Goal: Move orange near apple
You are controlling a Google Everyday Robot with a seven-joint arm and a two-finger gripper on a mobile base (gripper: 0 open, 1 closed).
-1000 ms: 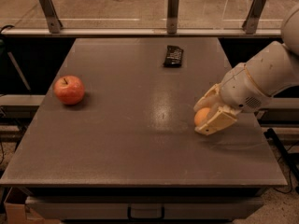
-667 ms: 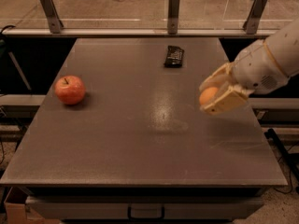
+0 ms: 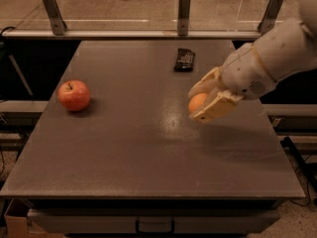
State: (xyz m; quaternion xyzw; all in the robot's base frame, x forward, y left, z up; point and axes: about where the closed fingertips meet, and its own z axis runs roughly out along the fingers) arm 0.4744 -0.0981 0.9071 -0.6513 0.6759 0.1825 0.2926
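The orange (image 3: 196,103) is a small round orange fruit held between the two cream fingers of my gripper (image 3: 200,103), lifted above the right-middle of the dark table (image 3: 138,152). The gripper comes in from the right on a white arm and is shut on the orange. The apple (image 3: 74,95) is red with yellow flecks and a short dark stem. It stands on the table near the left edge, well to the left of the gripper.
A black remote-like object (image 3: 184,59) lies at the back of the table, behind the gripper. A low rail with metal posts (image 3: 184,6) runs behind the table's far edge. A drawer handle (image 3: 154,227) shows below the front edge.
My gripper has lifted the orange off the table and carried it up and to the left, toward the table's middle. The apple has not moved.
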